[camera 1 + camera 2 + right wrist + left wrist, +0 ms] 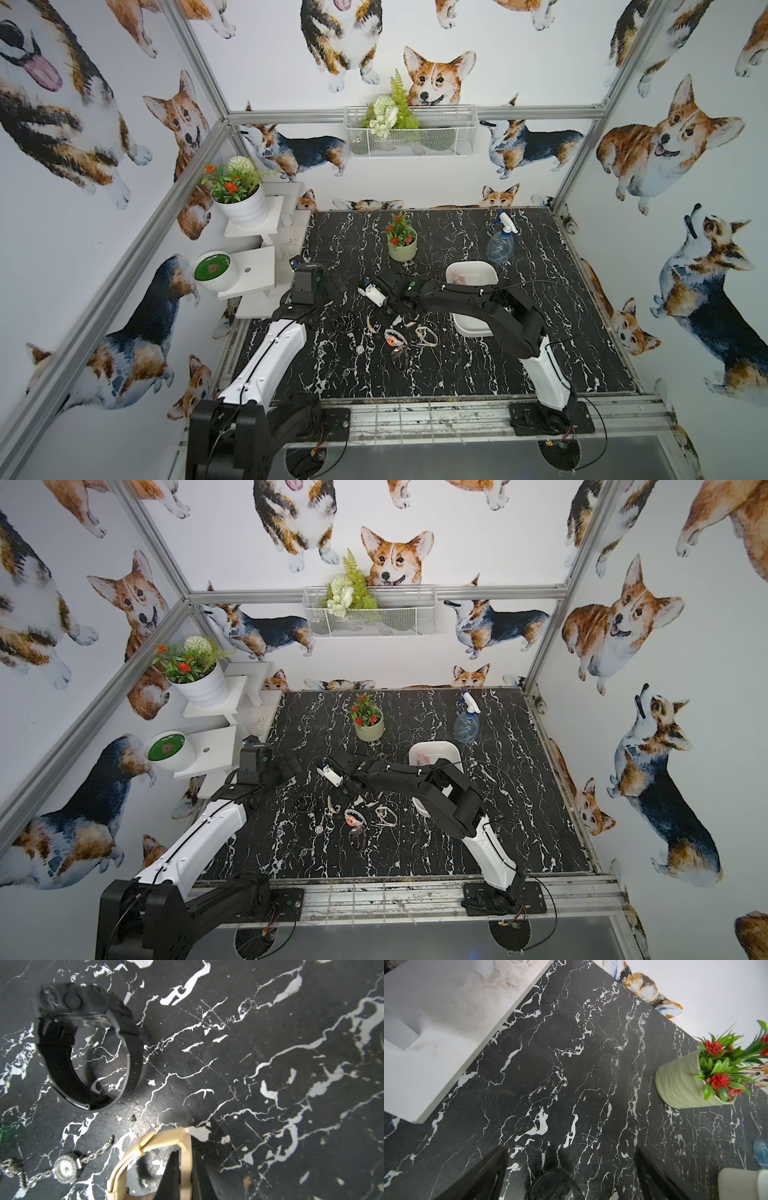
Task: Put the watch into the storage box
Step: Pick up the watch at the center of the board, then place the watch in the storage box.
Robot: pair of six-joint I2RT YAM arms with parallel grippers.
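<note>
Watch point(145, 1142), the cream one, is in the right pincer point(186, 1176); the jaws are narrowed onto one side of its strap, and the rest of the loop stands free beside them, low over the black marble tabletop point(270, 1022); I cannot tell whether it has lifted clear. In both top views that pincer sits just below centre frame, over the scatter of other watches; the storage box point(471, 262) lies right of centre, partly hidden under the right arm. Left pincer point(571, 1159) is spread wide and holds nothing.

My worries from here: the hold is on a thin, smooth strap only, so the weight of the unheld part could swing and work the strap out of the jaws on the way across; the black watch point(89, 1053) and the small jewelled watch point(65, 1168) lie near, so a low carry could drag or snag them; a low approach could also catch the free loop on the box's rim and drop it outside.
</note>
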